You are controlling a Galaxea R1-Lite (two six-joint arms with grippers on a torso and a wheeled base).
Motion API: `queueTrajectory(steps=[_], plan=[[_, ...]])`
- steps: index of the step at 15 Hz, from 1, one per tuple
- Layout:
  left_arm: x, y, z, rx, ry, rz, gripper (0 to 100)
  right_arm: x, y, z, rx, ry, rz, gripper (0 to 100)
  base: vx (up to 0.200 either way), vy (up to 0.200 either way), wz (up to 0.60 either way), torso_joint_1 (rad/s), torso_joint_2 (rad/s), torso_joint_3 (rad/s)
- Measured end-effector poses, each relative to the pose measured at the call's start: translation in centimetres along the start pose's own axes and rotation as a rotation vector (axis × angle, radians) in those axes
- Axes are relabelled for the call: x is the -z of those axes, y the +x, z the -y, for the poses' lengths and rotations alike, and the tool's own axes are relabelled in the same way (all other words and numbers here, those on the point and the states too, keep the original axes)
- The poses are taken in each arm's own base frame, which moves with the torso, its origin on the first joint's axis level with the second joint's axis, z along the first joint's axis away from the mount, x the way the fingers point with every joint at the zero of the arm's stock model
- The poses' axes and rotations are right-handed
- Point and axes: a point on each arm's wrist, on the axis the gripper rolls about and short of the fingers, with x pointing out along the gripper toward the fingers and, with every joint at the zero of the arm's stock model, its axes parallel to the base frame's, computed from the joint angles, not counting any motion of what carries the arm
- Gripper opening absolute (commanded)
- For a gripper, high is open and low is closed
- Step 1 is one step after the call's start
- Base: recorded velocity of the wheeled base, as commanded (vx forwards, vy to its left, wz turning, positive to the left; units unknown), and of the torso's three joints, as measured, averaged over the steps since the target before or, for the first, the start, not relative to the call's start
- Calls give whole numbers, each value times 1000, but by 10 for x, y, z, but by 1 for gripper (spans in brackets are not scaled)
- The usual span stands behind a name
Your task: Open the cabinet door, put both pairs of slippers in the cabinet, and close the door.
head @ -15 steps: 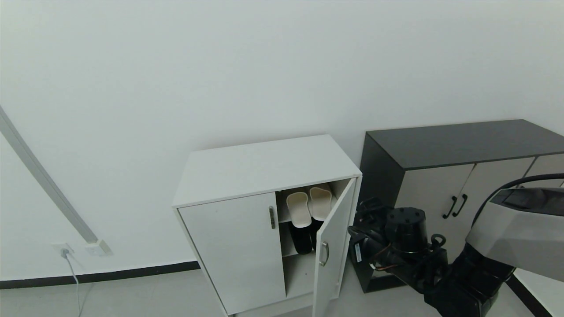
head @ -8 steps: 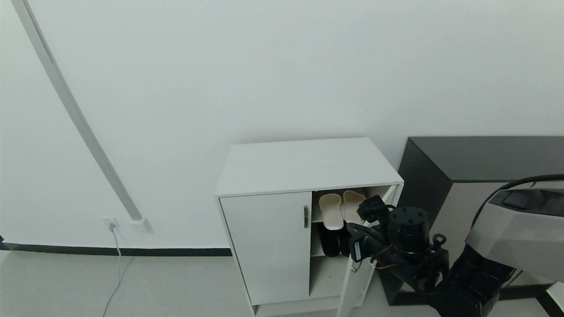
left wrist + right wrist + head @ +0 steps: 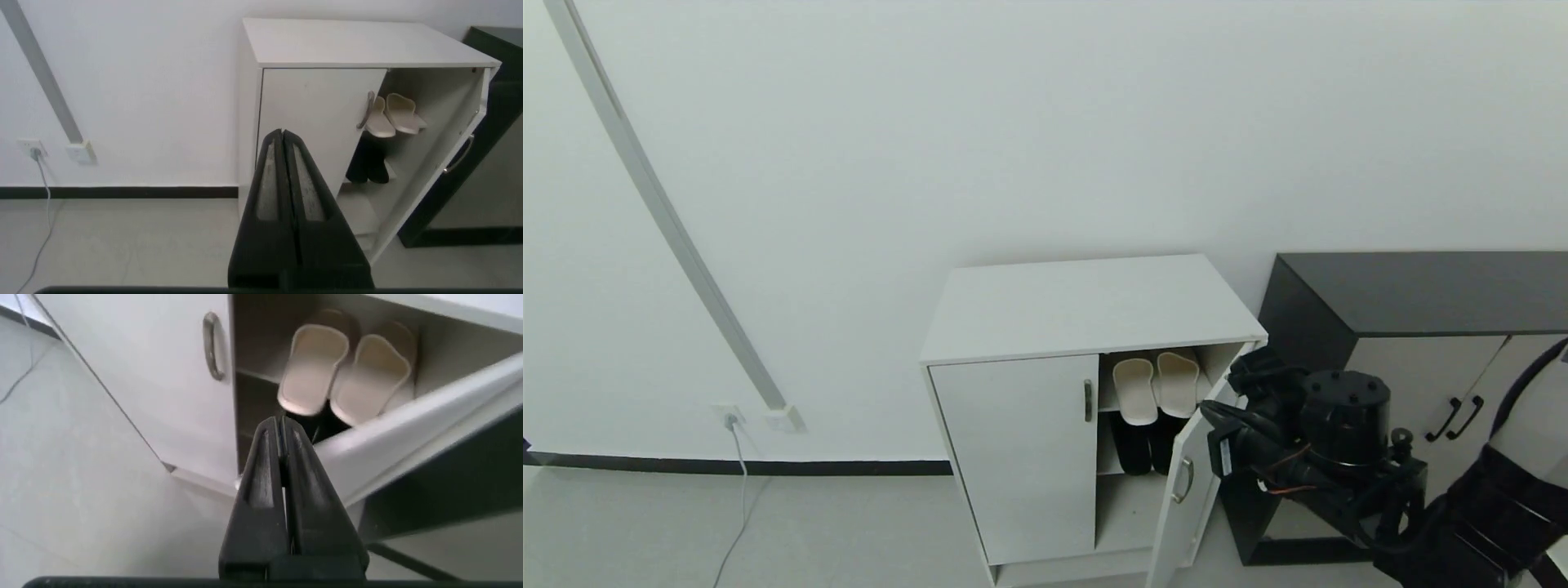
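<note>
The right gripper [image 3: 282,429] has its fingers pressed together and holds nothing. It sits at the cabinet's [image 3: 1086,306] right side, by the outer face of the open right door [image 3: 1186,506], near the door's top edge. Whether it touches the door cannot be told. The left gripper [image 3: 283,139] is also closed on itself and empty, out in front of the cabinet and well apart from it.

The cream slippers [image 3: 1156,384] lie side by side on the cabinet's upper shelf, long axes running front to back, heels toward the opening. The black slippers [image 3: 1134,445] lie on the shelf directly below, also lengthwise into the cabinet. The left door [image 3: 1021,457] is shut. A dark sideboard [image 3: 1421,290] stands just right of the cabinet.
</note>
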Motion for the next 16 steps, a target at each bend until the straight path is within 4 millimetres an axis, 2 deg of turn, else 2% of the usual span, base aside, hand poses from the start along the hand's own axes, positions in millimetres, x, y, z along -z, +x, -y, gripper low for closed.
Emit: queueTrajectory(steps=[2,5,7,11,16], plan=[[0,0,0,1,0,1,0,7,-17,4,1,-8,-34,0,200,0,0,-7,0,9],[0,0,0,2,0,0,0,31,-40,6,-13,-25,-142,0,0,0,0,0,0,0],[0,0,0,2,0,0,0,44,-49,6,-41,-27,-201,0,0,0,0,0,0,0],[0,0,0,1,0,0,0,54,-37,-1,-62,-14,-236,0,0,0,0,0,0,0],[0,0,0,0,-1,0,0,63,1,-12,-66,20,-229,0,0,0,0,0,0,0]])
